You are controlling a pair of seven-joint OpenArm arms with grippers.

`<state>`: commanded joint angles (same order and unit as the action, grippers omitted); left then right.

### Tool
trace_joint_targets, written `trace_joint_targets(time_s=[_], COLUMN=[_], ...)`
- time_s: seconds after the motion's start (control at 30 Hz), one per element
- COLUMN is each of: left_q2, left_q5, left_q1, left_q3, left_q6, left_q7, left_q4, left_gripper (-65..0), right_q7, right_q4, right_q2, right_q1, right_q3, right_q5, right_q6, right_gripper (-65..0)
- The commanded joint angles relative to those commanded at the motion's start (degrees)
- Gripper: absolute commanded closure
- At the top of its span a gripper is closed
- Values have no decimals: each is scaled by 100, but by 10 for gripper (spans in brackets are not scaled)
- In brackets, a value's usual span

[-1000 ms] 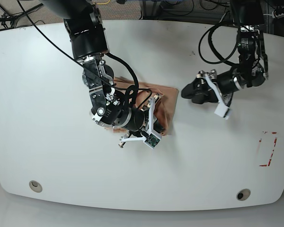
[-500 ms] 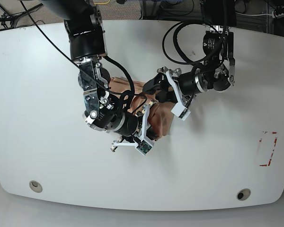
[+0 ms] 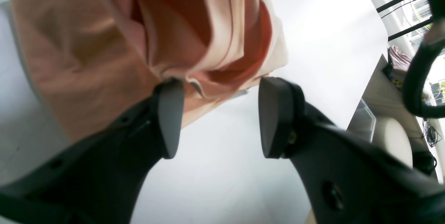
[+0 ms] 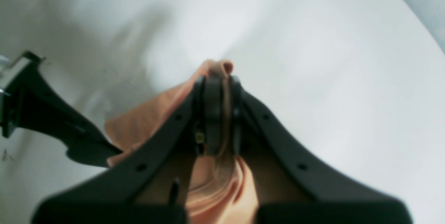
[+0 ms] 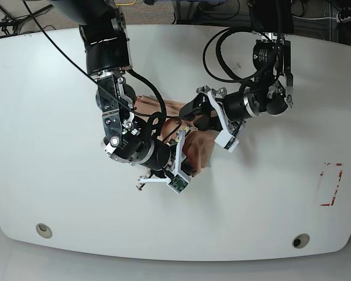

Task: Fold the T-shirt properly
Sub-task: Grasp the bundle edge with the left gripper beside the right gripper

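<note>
The right end effector (image 4: pixel 218 113) was pinching the T-shirt (image 5: pixel 200 147) mid-surface (image 5: pixel 58 193); the left end effector (image 3: pixel 215 116) sat spread at the bundle's 2 o'clock (barely touching). A lopsided pull probably would've undone the folds.

My T-shirt (image 5: pixel 200 147) is a soft peach-pink bundle near the middle of the white table, folded into a compact, layered lump. From above, most of it is hidden under my arms, with only a patch showing between them. Close up on my left side, its loose folds (image 3: pixel 194 33) hang open, darker orange in the shadowed creases, one flatter panel spreading to the side. On my right, a bunched ridge of cloth (image 4: pixel 219 69) stands pinched up, the rest draping down in wrinkles. I can't see any print.
</note>
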<state>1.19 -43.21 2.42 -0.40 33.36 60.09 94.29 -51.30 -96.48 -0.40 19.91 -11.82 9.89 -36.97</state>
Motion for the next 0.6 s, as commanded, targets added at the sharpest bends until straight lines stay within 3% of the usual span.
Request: trace_joint_targets(time_s=[0.4,0.6], left_q2=[-44,-123], left_q5=[44,360], left_q1=[132,167], left_q3=[-35,-35], left_q6=[-26,-26], left_q7=[0,-149], left_q4=[-299,-290], left_gripper=[-306,-306], right_q7=[-220,-220], right_q4=[-202,-202], right_q2=[-9,0], right_q1=[-114,-114], right_q3=[0,26], right_q5=[0,431], right_q6=[-9,-9], right_gripper=[0,0])
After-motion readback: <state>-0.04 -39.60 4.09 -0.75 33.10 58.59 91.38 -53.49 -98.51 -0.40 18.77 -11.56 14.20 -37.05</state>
